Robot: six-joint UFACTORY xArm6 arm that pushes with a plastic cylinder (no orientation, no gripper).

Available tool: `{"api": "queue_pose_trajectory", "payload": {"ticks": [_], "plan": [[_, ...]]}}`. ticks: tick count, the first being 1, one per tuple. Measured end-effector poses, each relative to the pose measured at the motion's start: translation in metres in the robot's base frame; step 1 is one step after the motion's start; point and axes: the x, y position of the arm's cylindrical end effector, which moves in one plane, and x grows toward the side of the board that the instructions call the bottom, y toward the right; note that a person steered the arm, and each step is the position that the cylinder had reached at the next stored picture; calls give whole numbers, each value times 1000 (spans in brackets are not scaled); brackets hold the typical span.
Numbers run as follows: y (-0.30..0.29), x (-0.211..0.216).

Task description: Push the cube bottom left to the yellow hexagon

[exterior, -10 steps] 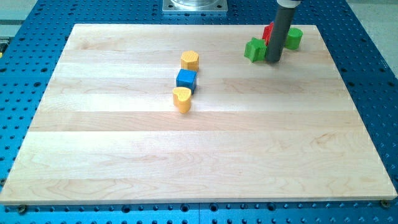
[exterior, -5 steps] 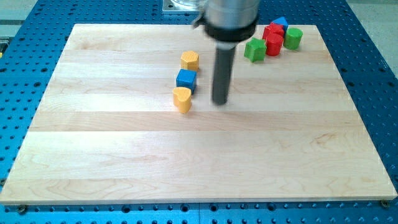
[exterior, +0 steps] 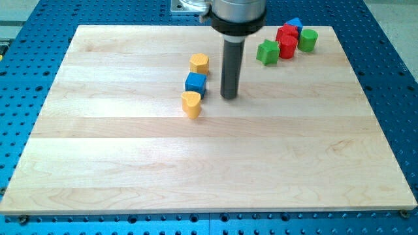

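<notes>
A blue cube (exterior: 195, 83) sits left of the board's middle, between two yellow blocks. The yellow hexagon (exterior: 200, 63) lies just above it, nearly touching. A yellow heart-shaped block (exterior: 191, 104) lies just below it. My tip (exterior: 228, 97) rests on the board a short way to the cube's right and slightly below it, with a clear gap between them. The dark rod rises from the tip toward the view's top.
At the view's top right stands a cluster: a green star-shaped block (exterior: 267, 52), a red block (exterior: 286, 42), a blue block (exterior: 294, 24) behind it and a green cylinder (exterior: 307, 40). The wooden board (exterior: 209, 170) lies on a blue perforated table.
My tip has left the top-right cluster and swept left and down to beside the blue cube, then edged slightly up and left. No block has moved.
</notes>
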Motion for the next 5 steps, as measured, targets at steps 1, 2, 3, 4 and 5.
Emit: {"api": "queue_pose_trajectory", "payload": {"ticks": [1,2,3,4,5], "plan": [[-44,4],[-91,-1],[-64,-48],[-18,-71],[49,-71]]}}
